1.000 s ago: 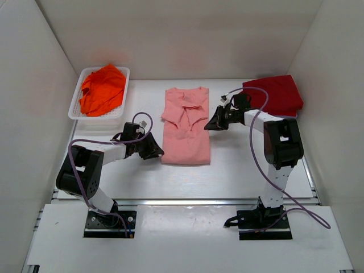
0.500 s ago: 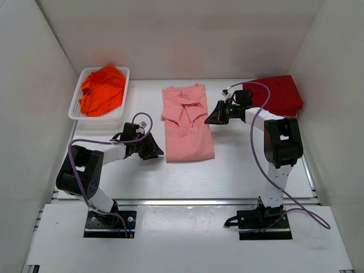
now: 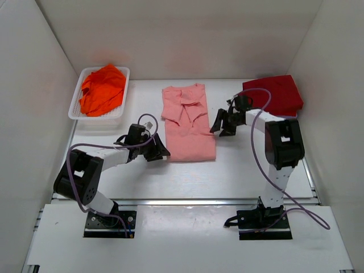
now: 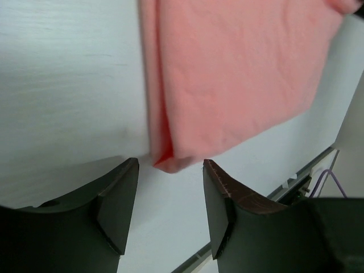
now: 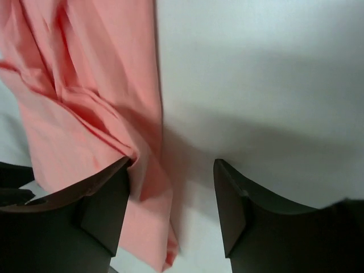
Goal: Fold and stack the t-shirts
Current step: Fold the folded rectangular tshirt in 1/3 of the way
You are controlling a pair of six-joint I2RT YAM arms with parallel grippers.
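Note:
The salmon-pink t-shirt [image 3: 189, 128] lies folded into a long strip mid-table. My left gripper [image 3: 164, 152] stands open at its near left corner, and that corner [image 4: 170, 162] pokes in between the fingertips without being pinched. My right gripper [image 3: 219, 128] is open at the shirt's right edge, with the pink cloth [image 5: 85, 119] beside the left finger [image 5: 108, 210] and bare table under the rest of the gap. The dark red t-shirt [image 3: 276, 94] lies folded at the back right. The bright orange t-shirt [image 3: 102, 88] is bunched in the basket.
A white slotted basket [image 3: 77, 111] stands at the back left. White walls close the table on three sides. A metal rail [image 3: 182, 200] runs along the near edge in front of the arm bases.
My right gripper, shut on the shirt's right edge before, has opened and moved nearer. The shirt's near end shifted right. My left gripper slid right to the shirt's corner and opened wider.

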